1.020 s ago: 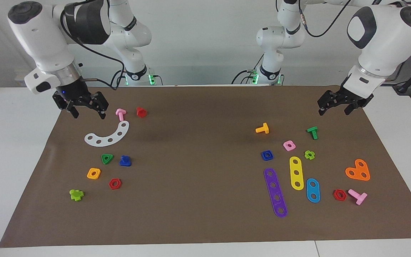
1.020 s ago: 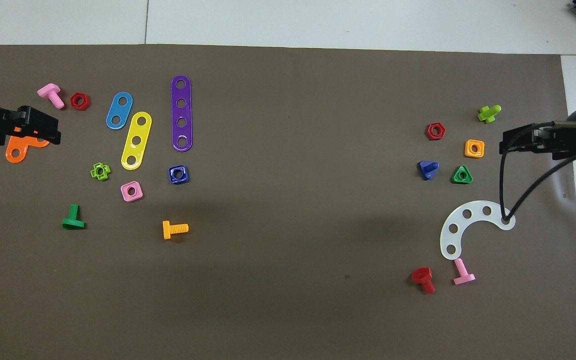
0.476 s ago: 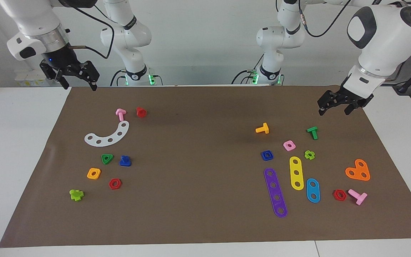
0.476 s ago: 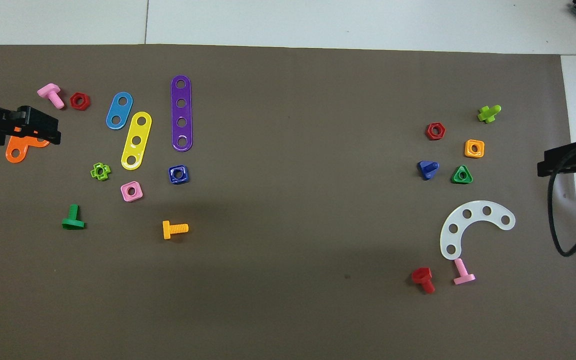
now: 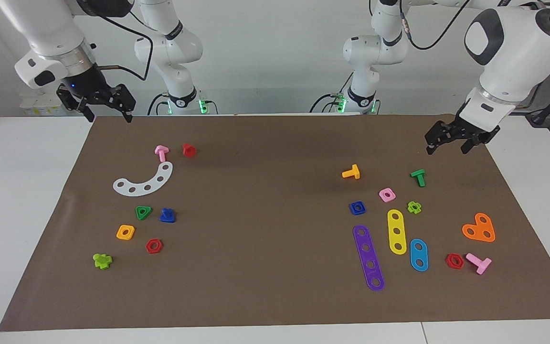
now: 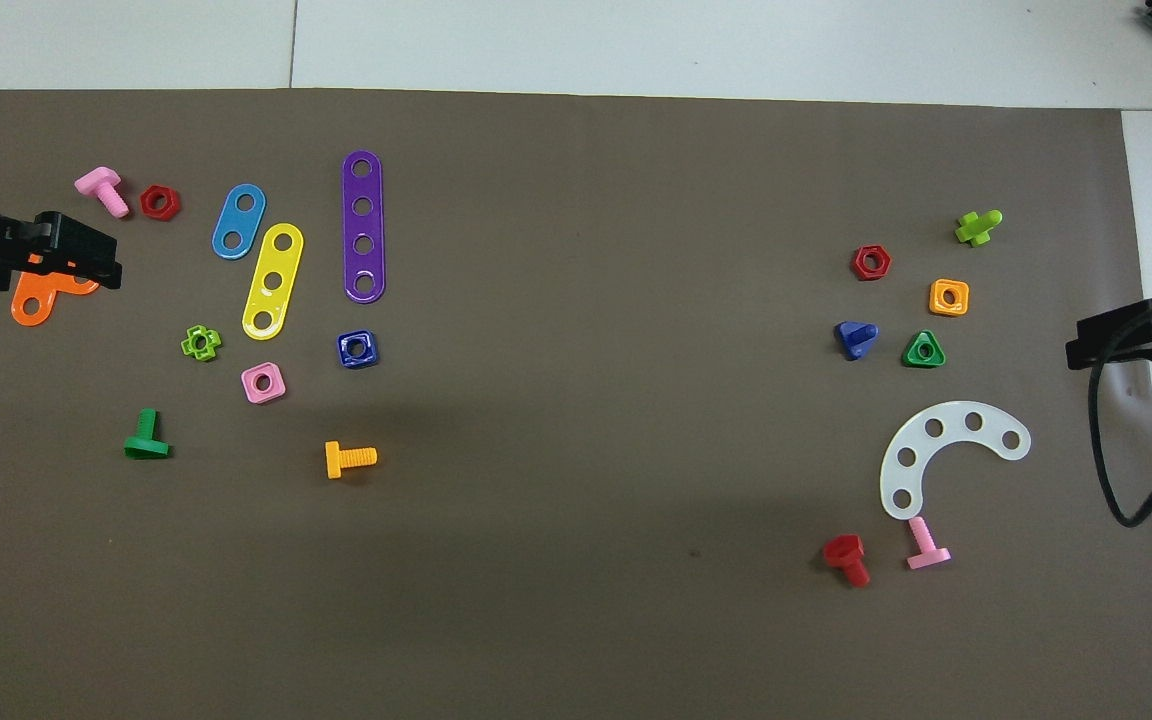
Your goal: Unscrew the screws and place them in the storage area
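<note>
Brown paper mat [image 5: 275, 143] covers most of a white table [image 5: 17, 215]. The right gripper [image 5: 106, 114] hangs high in the upper corner of the facing view, over the mat's edge at the right arm's end, fingers spread and holding nothing. The left gripper [image 5: 448, 149] hangs in the other upper corner, also spread and empty; in the overhead view it covers part of one orange heart-shaped plate [image 5: 479, 228]. In the lower part of the facing view, at the left arm's end, lie three straight strips side by side: one purple strip [image 5: 368, 258], one yellow strip [image 5: 396, 231] and one blue strip [image 5: 418, 254]. One white curved strip [image 5: 143, 181] marks the storage area [image 5: 112, 210] at mid-height toward the right arm's end. Just above that strip in the facing view lie one pink bolt [image 5: 161, 153] and one red bolt [image 5: 188, 150]. Below it sit one green nut [image 5: 143, 212], one orange nut [image 5: 125, 232] and one red nut [image 5: 153, 246]. One blue screw [image 5: 167, 216] rests in this area, just beside the green nut without touching it. It seems to sit on its flat triangular head, its short stem pointing up, so its long axis is roughly upright. The red nut lies near it, lower in the frame.
</note>
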### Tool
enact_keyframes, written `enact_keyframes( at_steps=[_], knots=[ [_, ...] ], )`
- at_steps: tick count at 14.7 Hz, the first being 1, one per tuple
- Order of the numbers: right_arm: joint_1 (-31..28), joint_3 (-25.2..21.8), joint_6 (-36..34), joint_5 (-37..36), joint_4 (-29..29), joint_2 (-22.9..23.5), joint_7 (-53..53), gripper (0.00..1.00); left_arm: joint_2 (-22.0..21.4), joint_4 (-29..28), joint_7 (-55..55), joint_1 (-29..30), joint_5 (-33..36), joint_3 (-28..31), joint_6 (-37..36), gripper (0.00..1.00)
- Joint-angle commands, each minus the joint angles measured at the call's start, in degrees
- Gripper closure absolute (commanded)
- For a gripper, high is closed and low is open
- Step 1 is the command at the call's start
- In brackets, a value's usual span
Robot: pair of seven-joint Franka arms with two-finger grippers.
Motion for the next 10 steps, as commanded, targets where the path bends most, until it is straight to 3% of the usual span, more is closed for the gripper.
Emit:
enact_keyframes(
  at_steps=[1,3,10],
  knots=[
    [-0.6,0.5,0.5,-1.2,-1.7,-1.3,-1.9,0.0,-1.9,-2.4,-0.3,0.2,1.1,-0.1,1.3,0.0],
    [-0.1,0.5,1.6,-3.8,-2.2,-1.3,-1.7,0.0,-1.9,-2.4,-0.3,0.2,1.1,-0.1,1.3,0.0],
    [0.0,0.5,1.0,-0.9,-1.8,-1.2,0.4,0.0,-1.9,-2.4,-0.3,0.2,1.1,-0.1,1.3,0.0]
  ],
)
